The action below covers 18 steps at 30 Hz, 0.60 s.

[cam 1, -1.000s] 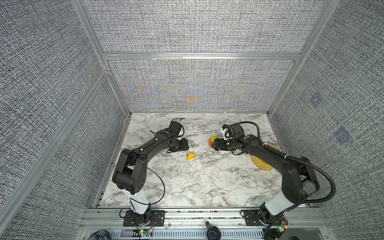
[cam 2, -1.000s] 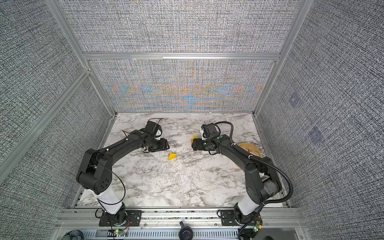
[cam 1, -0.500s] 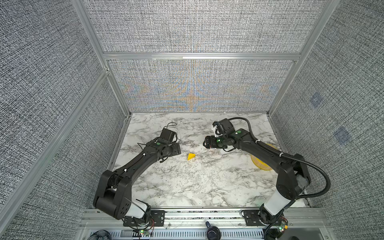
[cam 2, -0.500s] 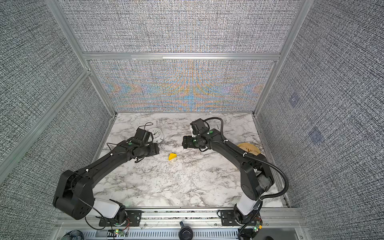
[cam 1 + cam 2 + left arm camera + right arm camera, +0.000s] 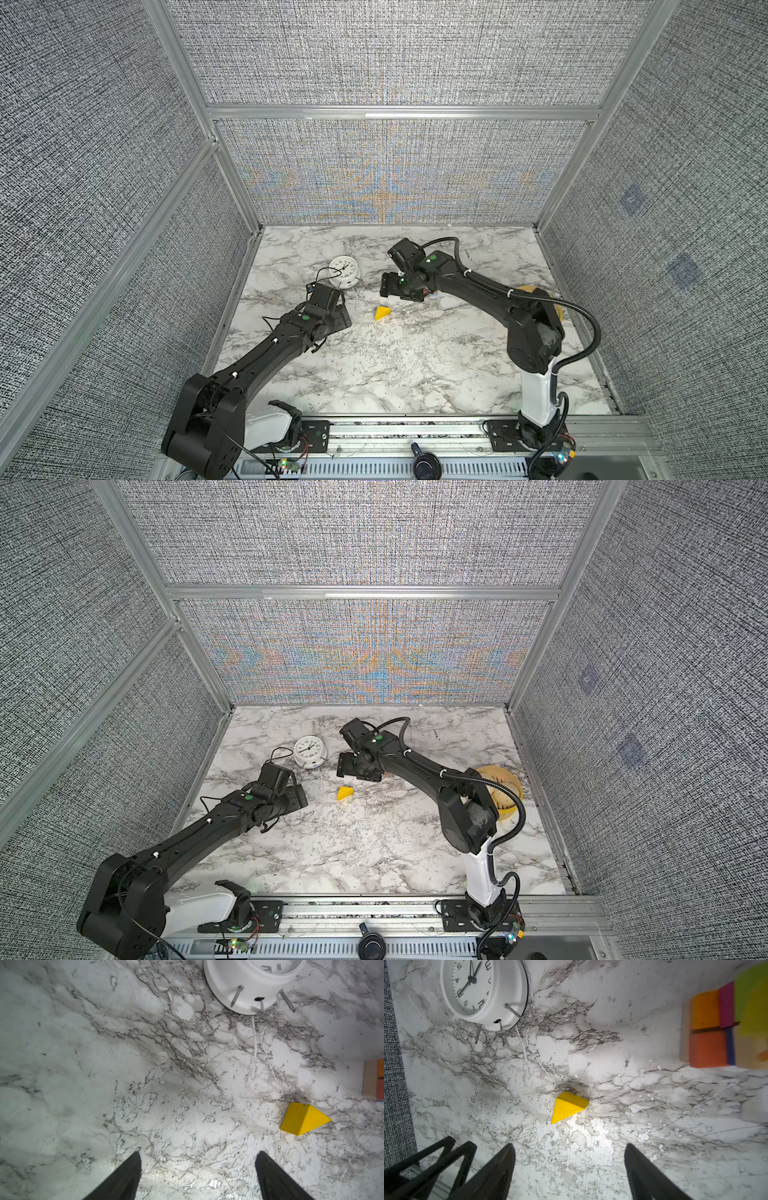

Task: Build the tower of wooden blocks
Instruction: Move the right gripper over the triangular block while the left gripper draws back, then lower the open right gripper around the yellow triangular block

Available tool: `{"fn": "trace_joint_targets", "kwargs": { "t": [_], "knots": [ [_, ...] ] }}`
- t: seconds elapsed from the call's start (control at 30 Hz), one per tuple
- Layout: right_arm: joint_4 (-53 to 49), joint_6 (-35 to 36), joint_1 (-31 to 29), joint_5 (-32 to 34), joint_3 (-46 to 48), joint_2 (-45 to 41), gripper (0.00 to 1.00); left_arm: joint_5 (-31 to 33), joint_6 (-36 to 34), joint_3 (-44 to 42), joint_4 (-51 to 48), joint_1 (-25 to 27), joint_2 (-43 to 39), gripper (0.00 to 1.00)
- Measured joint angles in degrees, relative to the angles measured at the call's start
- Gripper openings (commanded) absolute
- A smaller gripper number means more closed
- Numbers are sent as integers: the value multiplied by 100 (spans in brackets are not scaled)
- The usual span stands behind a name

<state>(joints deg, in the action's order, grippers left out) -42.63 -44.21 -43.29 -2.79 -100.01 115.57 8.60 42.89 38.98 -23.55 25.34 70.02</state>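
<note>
Right wrist view: yellow wedge (image 5: pixel 569 1108) is seen on the marble table (image 5: pixel 591 1157), triangular face up, just ahead of the right gripper (image 5: pixel 569 1145) and roughly centred on its gap. Jaws are spread wide and nothing is held. Tower (image 5: pixel 708 1028) is seen off to one side of that gripper, well apart from the wedge: tan slab, orange, magenta, blue and green-yellow blocks, with the upper part blurred. Left gripper (image 5: pixel 198 1153) is likewise spread wide and empty, with the wedge ahead and to one side. Step is judged as wedge pickup, probably as the cap piece. A descent over the wedge is called for, then closure on its flat faces, not the slopes. Tower is mostly hidden under the right arm in both top views. Yellow bowl (image 5: pixel 513 789) is shown only there.
</note>
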Motion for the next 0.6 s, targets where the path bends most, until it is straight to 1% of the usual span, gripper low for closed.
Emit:
{"fn": "trace_joint_targets", "kwargs": {
  "t": [0.17, 0.37, 0.47, 0.6],
  "knots": [
    [-291, -444, -210, 92, -337, 372, 85, -81, 76, -249, 125, 0, -433, 87],
    [-361, -839, -306, 74, -229, 570, 85, -127, 81, -435, 291, -2, -1119, 87],
    [-341, -1021, -302, 46, -221, 658, 85, -127, 17, -472, 328, -2, -1311, 87],
    [-201, -1193, -286, -68, -221, 796, 85, -122, -72, -492, 332, -2, -1357, 87]
  ]
}}
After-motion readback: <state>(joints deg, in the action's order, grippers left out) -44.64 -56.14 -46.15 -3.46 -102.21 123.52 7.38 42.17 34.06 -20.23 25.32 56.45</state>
